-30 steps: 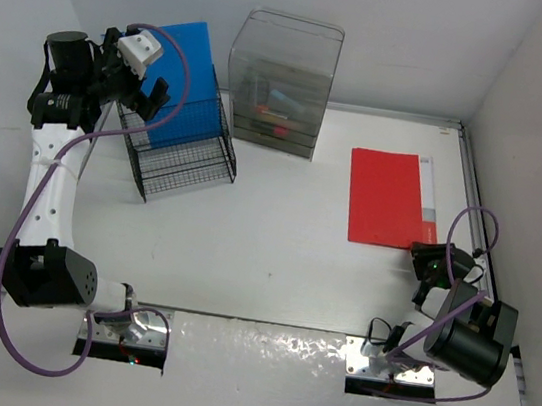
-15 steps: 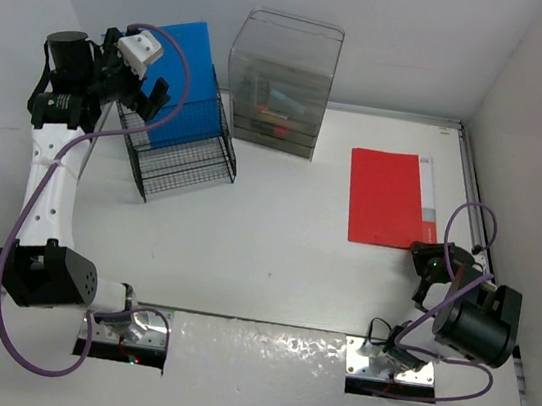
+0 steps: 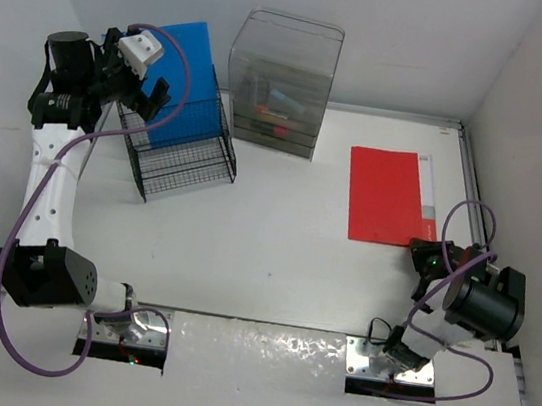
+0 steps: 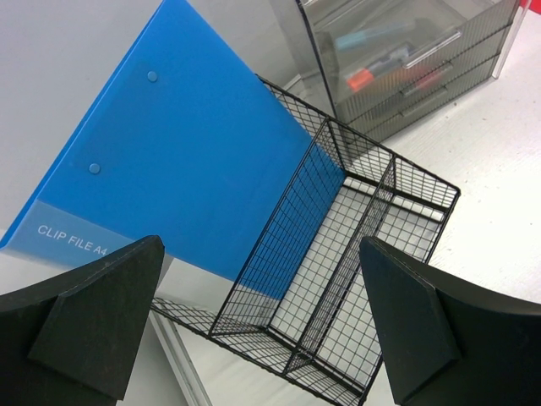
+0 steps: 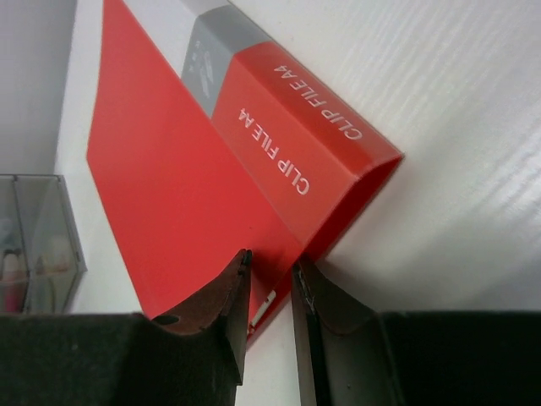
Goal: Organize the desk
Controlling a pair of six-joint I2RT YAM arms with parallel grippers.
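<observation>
The white desk (image 3: 274, 254) carries a red clip file (image 3: 385, 194) lying flat at the right. My right gripper (image 3: 423, 257) is at that file's near edge. In the right wrist view the red clip file (image 5: 186, 169) has its near corner between the two fingers of the right gripper (image 5: 270, 262), which stand narrowly apart and pinch it. My left gripper (image 3: 151, 97) hovers wide open at the back left, above a black wire rack (image 3: 185, 156) that holds an upright blue clip file (image 3: 184, 65). In the left wrist view the left gripper (image 4: 260, 254) has nothing between its fingers.
A clear plastic drawer box (image 3: 280, 83) with pens inside stands at the back centre, right of the rack. Walls close in on the left, back and right. A grey rail (image 3: 475, 191) runs along the desk's right edge, close to the red file.
The right gripper's jaws have narrowed onto the red file's near edge, and the right arm's elbow has swung up and to the right. The left arm has not moved.
</observation>
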